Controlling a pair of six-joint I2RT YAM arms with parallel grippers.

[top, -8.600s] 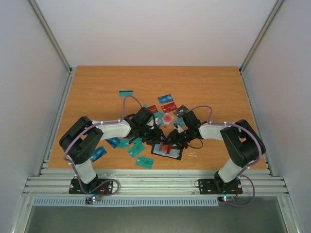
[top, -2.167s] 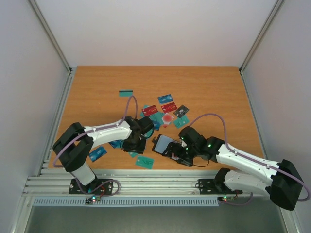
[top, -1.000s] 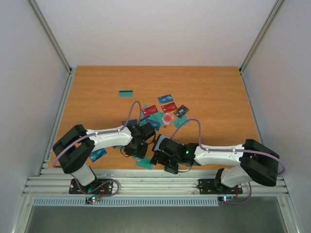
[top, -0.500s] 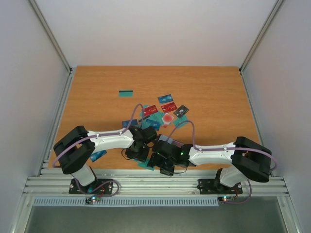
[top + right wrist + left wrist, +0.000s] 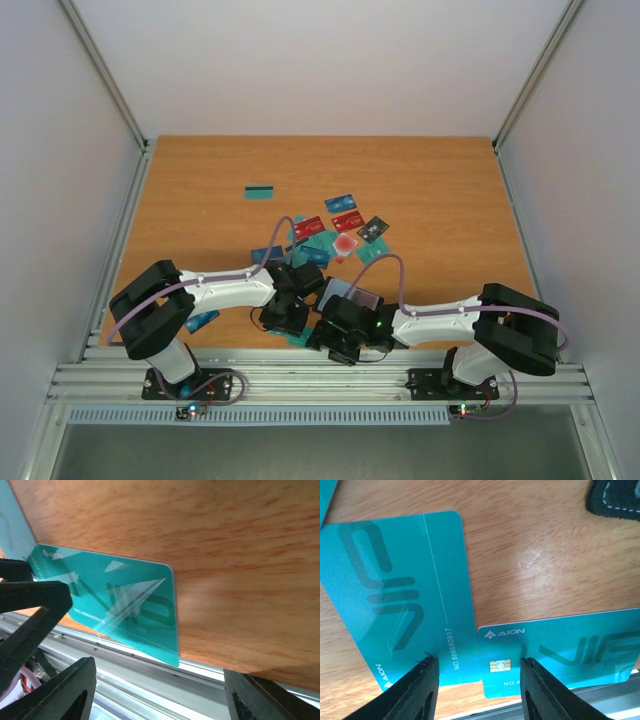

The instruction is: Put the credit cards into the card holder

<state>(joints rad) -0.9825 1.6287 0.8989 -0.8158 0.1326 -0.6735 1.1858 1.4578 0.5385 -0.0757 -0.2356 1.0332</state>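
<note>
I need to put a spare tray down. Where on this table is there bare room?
Free: the far strip of table behind the lone teal card, and the right side past the dark grey card. Crowded: the near middle, with scattered credit cards, the card holder, and the left gripper and right gripper.

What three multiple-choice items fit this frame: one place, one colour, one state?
1. Where is the striped card? A in the black holder; B alone on the table, beyond the heap; C on the metal rail.
2. Colour of the two cards under the left tool? A teal; B red; C grey.
3. Right tool? A shut on a card; B shut, empty; C open.
B: the top view shows bare wood all around it.
A: both read teal in the left wrist view.
C: its fingers stand wide apart.
</note>
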